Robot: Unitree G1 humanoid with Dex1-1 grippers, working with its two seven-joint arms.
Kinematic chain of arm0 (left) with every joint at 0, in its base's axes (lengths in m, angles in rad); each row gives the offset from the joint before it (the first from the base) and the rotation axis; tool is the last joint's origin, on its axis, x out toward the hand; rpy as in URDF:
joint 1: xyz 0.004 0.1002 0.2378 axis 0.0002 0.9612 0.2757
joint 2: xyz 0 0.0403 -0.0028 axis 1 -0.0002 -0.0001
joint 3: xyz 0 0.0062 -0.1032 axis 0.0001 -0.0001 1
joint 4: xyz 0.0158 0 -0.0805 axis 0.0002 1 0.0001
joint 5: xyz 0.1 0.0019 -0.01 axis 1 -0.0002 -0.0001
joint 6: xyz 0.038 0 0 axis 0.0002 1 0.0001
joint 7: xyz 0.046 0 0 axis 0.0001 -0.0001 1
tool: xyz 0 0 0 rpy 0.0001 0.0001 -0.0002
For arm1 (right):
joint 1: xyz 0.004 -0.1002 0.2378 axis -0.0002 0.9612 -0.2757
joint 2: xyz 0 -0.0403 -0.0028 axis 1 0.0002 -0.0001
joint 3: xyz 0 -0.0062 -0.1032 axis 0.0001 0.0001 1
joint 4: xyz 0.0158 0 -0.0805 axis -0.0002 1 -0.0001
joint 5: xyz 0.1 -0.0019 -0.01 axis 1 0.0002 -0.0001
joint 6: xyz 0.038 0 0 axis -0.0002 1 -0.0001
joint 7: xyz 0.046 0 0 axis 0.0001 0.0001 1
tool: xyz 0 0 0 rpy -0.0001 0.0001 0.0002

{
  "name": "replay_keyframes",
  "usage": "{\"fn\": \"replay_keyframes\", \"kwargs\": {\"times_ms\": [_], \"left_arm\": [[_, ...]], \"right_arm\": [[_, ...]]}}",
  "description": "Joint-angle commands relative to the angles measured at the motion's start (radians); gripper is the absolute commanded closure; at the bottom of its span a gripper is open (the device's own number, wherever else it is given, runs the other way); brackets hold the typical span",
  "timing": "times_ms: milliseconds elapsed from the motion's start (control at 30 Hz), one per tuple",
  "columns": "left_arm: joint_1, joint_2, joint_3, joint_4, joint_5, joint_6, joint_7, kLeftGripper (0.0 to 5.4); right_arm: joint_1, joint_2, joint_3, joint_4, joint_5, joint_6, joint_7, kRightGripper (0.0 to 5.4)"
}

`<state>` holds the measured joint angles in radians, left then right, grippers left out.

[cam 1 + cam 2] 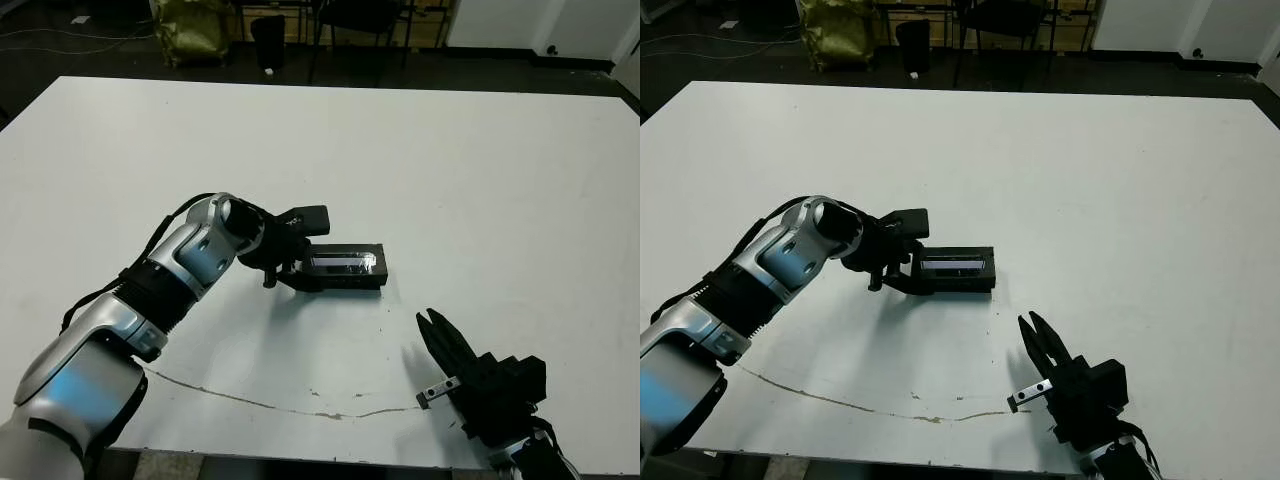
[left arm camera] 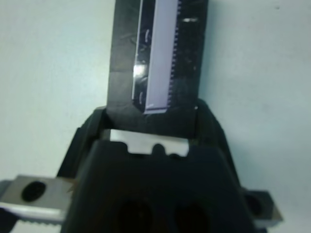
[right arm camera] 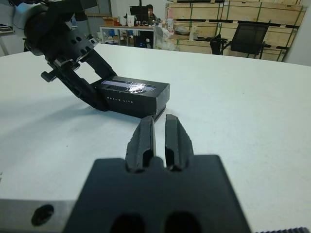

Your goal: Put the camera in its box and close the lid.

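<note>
Lid on box, left gripper at its end

Lid [image 1: 343, 262] seated over the box mid-surface [image 1: 480, 180], long axis pointing away from left gripper [image 1: 292, 262], spread around the near end. Right gripper [image 1: 440, 335] nearly together, empty, well apart. Camera unseen, presumably inside.

Camera unseen under the lid [image 1: 345, 263], box hidden beneath it, left wrist view blurred, lid's far end cropped

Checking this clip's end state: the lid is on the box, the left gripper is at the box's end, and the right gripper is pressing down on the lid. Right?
Not quite. The right gripper touches nothing: it sits apart from the box, nearer the robot, as the left eye view shows. The lid is on and the left gripper is at the box's end.
</note>
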<state>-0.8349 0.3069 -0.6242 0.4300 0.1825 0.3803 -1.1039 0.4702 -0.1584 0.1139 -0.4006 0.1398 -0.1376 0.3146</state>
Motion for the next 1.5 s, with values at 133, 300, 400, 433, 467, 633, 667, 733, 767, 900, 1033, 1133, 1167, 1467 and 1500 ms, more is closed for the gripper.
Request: {"fn": "replay_keyframes", "kwargs": {"times_ms": [133, 300, 400, 433, 467, 633, 667, 733, 767, 900, 1033, 1133, 1167, 1467, 1500], "left_arm": [[0.034, -0.061, -0.106, 0.061, 0.084, -0.056, -0.006, 1.81], [0.027, -0.065, -0.108, 0.079, 0.092, -0.053, -0.029, 0.66], [0.023, -0.057, -0.12, 0.079, 0.099, -0.091, -0.041, 0.02], [0.022, -0.055, -0.123, 0.077, 0.099, -0.099, -0.05, 0.02], [0.02, -0.053, -0.125, 0.076, 0.098, -0.11, -0.058, 0.02], [0.017, -0.053, -0.13, 0.082, 0.101, -0.135, -0.079, 0.02], [0.016, -0.053, -0.132, 0.083, 0.105, -0.138, -0.078, 0.02], [0.015, -0.054, -0.132, 0.087, 0.106, -0.151, -0.079, 0.02], [0.015, -0.054, -0.132, 0.089, 0.105, -0.153, -0.081, 0.02], [0.019, -0.057, -0.119, 0.099, 0.09, -0.167, -0.085, 0.02], [0.04, -0.06, -0.089, 0.094, 0.07, -0.184, -0.063, 0.02], [0.069, -0.078, -0.038, 0.085, 0.04, -0.14, -0.028, 0.02], [0.076, -0.085, -0.023, 0.087, 0.028, -0.123, -0.02, 0.02], [0.127, -0.102, 0.059, 0.118, -0.048, -0.258, 0.005, 0.02], [0.132, -0.101, 0.065, 0.122, -0.054, -0.289, 0.006, 0.02]], "right_arm": [[0.057, -0.011, 0.004, 0.01, -0.006, 0.008, -0.005, 5.4], [0.066, -0.012, 0.007, -0.021, -0.013, 0.042, -0.023, 5.4], [0.061, -0.016, 0.008, -0.015, -0.011, 0.029, -0.018, 5.4], [0.06, -0.016, 0.008, -0.015, -0.013, 0.029, -0.02, 5.4], [0.06, -0.016, 0.009, -0.015, -0.015, 0.029, -0.021, 5.4], [0.064, -0.015, 0.011, -0.039, -0.026, 0.058, -0.031, 5.4], [0.064, -0.015, 0.011, -0.039, -0.027, 0.058, -0.032, 5.4], [0.063, -0.017, 0.012, -0.037, -0.028, 0.048, -0.029, 5.4], [0.061, -0.019, 0.012, -0.035, -0.03, 0.045, -0.029, 5.4], [0.063, -0.02, 0.013, -0.046, -0.029, 0.063, -0.032, 5.4], [0.065, -0.019, 0.012, -0.044, -0.022, 0.064, -0.027, 5.4], [0.063, -0.019, 0.01, -0.027, -0.019, 0.042, -0.02, 5.4], [0.062, -0.018, 0.01, -0.022, -0.015, 0.038, -0.017, 5.4], [0.056, -0.016, 0.008, 0.003, -0.015, 0.012, -0.01, 5.4], [0.057, -0.016, 0.008, 0.005, -0.013, 0.011, -0.009, 5.4]]}}
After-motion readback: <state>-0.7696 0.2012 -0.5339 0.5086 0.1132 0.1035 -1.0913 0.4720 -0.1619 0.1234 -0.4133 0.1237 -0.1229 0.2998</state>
